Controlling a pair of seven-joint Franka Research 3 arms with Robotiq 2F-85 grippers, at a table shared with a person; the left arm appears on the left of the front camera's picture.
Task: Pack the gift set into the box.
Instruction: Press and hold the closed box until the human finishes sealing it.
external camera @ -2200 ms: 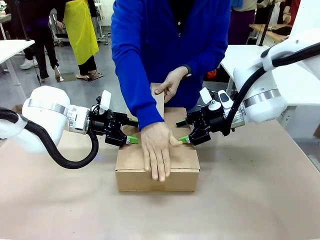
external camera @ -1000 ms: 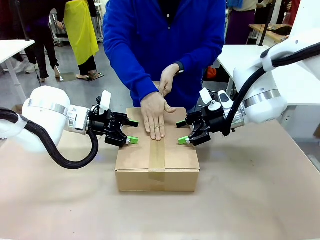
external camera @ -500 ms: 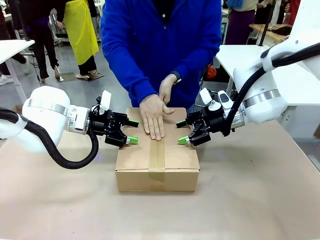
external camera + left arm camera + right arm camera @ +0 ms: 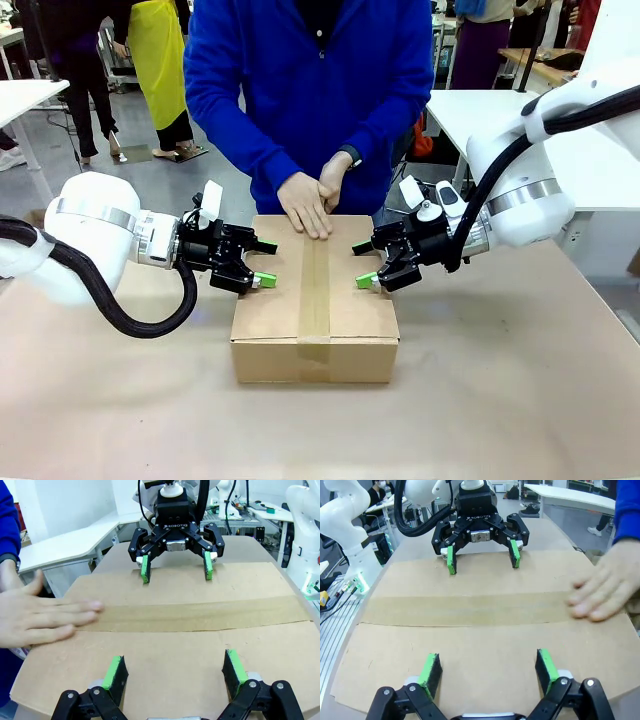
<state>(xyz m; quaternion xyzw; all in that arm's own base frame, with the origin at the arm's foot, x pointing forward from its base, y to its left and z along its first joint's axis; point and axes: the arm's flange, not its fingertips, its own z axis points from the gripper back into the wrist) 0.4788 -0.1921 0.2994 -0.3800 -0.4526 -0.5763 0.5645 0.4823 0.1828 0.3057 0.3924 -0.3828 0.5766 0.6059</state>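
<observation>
The brown cardboard box stands closed mid-table, a brown tape strip running along its top seam. The gift set is hidden. My left gripper is open over the box top's left side, its green pads spread above the cardboard. Facing it from the right side, my right gripper is open too, with nothing between its pads. Whether the pads touch the lid I cannot tell. The person's hands rest together at the box's far edge, on the tape's end.
The person in a blue top stands close against the table's far side. White tables stand behind at right and left. Bare tabletop lies in front of the box and to both sides.
The person's flat hand slid along the tape from the box's near half to its far edge, and the other hand came down to join it. Both grippers have stayed still.
</observation>
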